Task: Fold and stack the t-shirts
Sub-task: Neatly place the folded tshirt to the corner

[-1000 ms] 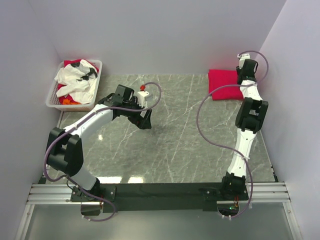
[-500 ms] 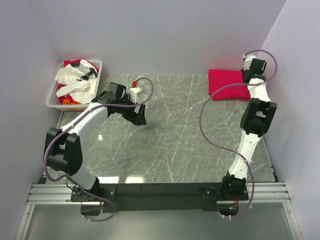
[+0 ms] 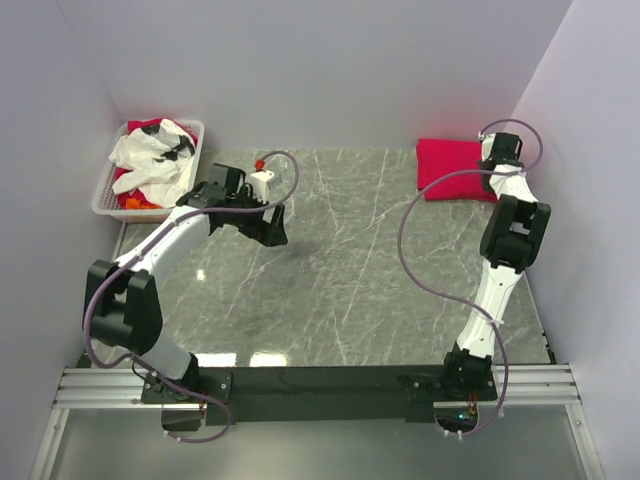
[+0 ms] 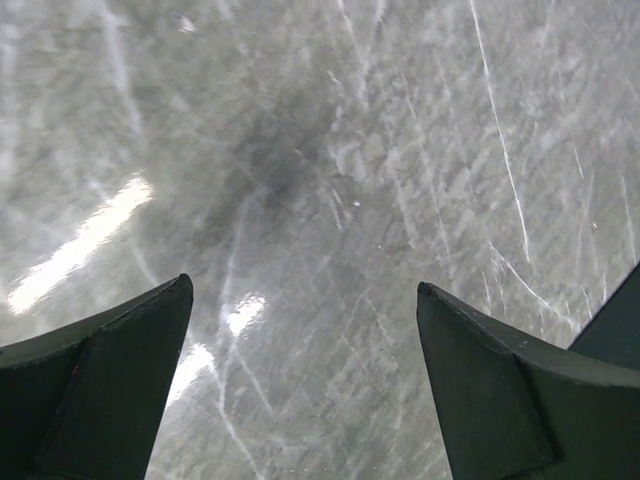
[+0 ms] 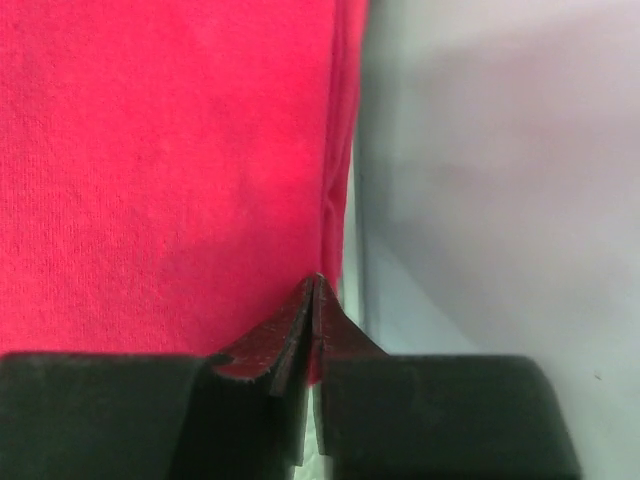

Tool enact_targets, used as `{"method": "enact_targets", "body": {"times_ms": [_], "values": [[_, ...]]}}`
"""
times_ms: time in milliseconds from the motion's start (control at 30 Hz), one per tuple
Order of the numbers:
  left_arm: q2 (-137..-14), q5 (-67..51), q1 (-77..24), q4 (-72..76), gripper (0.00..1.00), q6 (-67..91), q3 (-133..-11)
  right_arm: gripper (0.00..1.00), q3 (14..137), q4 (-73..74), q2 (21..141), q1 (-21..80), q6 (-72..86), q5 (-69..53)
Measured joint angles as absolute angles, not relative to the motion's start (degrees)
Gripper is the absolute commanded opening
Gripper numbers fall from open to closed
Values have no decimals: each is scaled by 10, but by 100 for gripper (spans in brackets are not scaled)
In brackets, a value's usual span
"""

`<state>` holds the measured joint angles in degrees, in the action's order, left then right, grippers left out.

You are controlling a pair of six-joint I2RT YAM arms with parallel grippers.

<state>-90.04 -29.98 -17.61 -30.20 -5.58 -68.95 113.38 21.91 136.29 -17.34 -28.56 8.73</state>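
The right gripper (image 5: 316, 287) had just closed fully at the edge of the folded t-shirt (image 3: 450, 168) in the far right corner, while the left gripper (image 4: 302, 290), wide open and empty, swung toward the basket (image 3: 104, 196), likely for another.

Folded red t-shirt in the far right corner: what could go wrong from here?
1. The right jaws are shut at the very edge of the t-shirt; if they hold only a thin layer, pulling may undo the fold.
2. The wall stands close beside that edge, so the right arm could bump it.
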Motion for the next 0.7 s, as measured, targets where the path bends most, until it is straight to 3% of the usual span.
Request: {"method": "enact_targets", "body": {"times_ms": [67,233,367,433,700], "values": [[-883,-291,-168,-299,99,-48,-686,39,1123,218,1350,-173,-280,91],[-818,-274,-133,-294,99,-30,-679,48,1058,247,1251,-170,-273,73],[-788,-258,-106,-294,99,-19,-679,62,986,267,1110,-159,-270,55],[-781,-243,-98,-295,99,-17,-680,85,945,273,1018,-149,-265,35],[-781,-248,-92,-325,100,9,-695,90,798,323,726,-129,-239,-138]]}}
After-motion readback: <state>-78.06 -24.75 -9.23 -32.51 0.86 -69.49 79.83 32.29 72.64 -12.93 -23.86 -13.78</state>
